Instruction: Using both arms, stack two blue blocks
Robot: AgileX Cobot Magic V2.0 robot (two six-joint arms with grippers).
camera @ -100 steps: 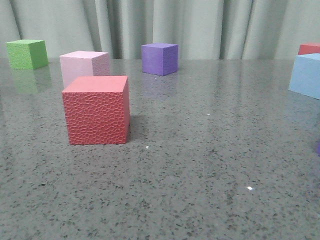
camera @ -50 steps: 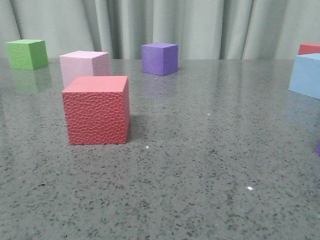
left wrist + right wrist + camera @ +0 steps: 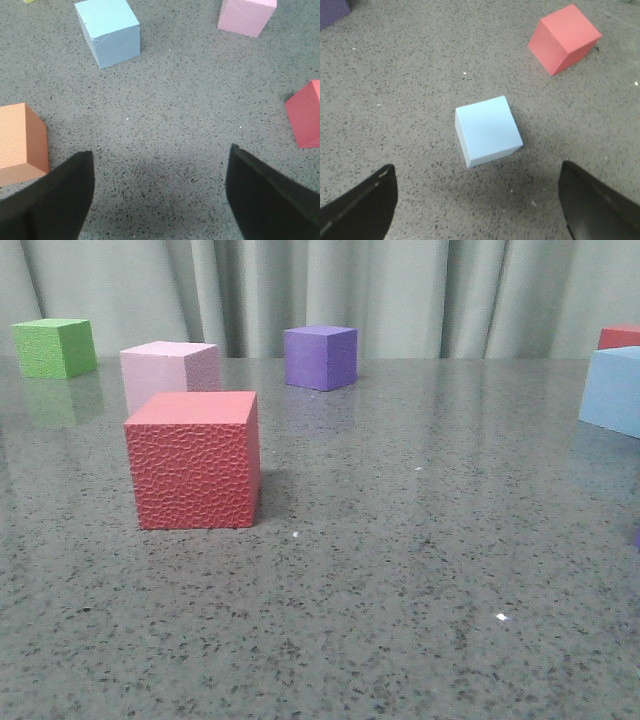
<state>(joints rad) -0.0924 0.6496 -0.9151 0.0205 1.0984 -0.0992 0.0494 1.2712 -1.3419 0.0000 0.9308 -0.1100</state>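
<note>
Nothing has been moved over the last second: one blue block (image 3: 488,131) is framed between the spread right fingers (image 3: 360,205), another blue block (image 3: 107,31) lies on the worktop (image 3: 180,110) beyond the spread left fingers (image 3: 55,197), both ungrasped.

Textured red cube (image 3: 193,460) near front, pink cube (image 3: 168,372) behind, green cube (image 3: 54,347), purple cube (image 3: 319,356), grey speckled table (image 3: 400,570)

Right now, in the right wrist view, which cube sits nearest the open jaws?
The light blue cube, lying ahead of the right gripper. The red cube and the purple cube sit farther off.
</note>
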